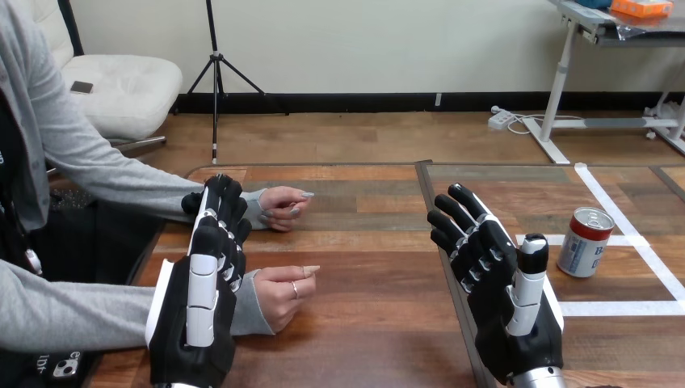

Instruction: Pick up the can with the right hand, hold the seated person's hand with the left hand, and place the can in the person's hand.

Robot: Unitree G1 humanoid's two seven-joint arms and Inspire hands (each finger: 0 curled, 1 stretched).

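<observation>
worktop [363, 323]: wood, white tape lines [622, 308] at right. left robot hand [202, 299]: fingers straight, holding nothing, in front of person's sleeves; contact unclear. right robot hand [505, 299]: fingers spread wide, empty, near can but apart. person's nearer hand [283, 295], farther hand [283, 206]: loosely curled, resting on worktop. can [586, 241]: upright at right, beside tape. risks: sideways reach may tip can; person's palms not upturned, so can could drop. label: blue lettering on white, unreadable.
</observation>
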